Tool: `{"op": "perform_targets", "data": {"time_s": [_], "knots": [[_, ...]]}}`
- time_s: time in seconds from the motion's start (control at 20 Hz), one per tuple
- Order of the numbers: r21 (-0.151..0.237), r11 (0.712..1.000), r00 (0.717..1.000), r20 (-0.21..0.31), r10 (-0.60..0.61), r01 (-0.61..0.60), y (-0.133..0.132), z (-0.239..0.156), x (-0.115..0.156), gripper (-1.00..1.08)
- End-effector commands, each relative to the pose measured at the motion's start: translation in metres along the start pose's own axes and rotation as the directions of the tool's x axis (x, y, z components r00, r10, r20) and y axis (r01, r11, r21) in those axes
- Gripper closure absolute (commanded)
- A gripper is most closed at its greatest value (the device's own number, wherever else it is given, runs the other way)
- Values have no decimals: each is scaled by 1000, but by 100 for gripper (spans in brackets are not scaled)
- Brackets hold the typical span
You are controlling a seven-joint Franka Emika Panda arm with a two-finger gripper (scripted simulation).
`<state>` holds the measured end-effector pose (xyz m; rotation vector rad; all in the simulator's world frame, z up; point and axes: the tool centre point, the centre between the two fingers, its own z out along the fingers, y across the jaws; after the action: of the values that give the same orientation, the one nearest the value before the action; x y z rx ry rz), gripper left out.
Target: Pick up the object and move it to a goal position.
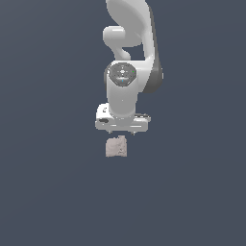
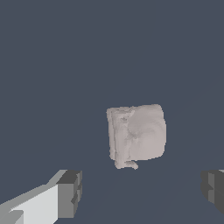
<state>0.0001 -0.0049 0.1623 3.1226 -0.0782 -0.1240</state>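
The object (image 1: 116, 146) is a small pale pinkish-grey stone-like lump lying on the dark grey floor, just below my white gripper (image 1: 121, 132) in the exterior view. The wrist view shows the object (image 2: 136, 135) as a rough squarish block ahead of the fingers. My gripper (image 2: 142, 190) is open, its two grey fingertips (image 2: 70, 192) spread wide apart with nothing between them. The object is not touched by either finger.
The dark grey floor (image 1: 48, 192) stretches flat all around. The white arm (image 1: 127, 48) rises behind the gripper in the exterior view.
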Motion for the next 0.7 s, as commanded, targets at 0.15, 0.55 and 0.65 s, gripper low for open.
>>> {"op": "perform_targets", "data": {"time_s": [0.15, 0.55, 0.65], "knots": [[-28, 999, 996, 74, 44, -42, -1, 13, 8, -100], [-114, 986, 968, 207, 142, -120, -3, 37, 18, -100], [-142, 980, 957, 236, 168, -137, -4, 43, 19, -100]]}}
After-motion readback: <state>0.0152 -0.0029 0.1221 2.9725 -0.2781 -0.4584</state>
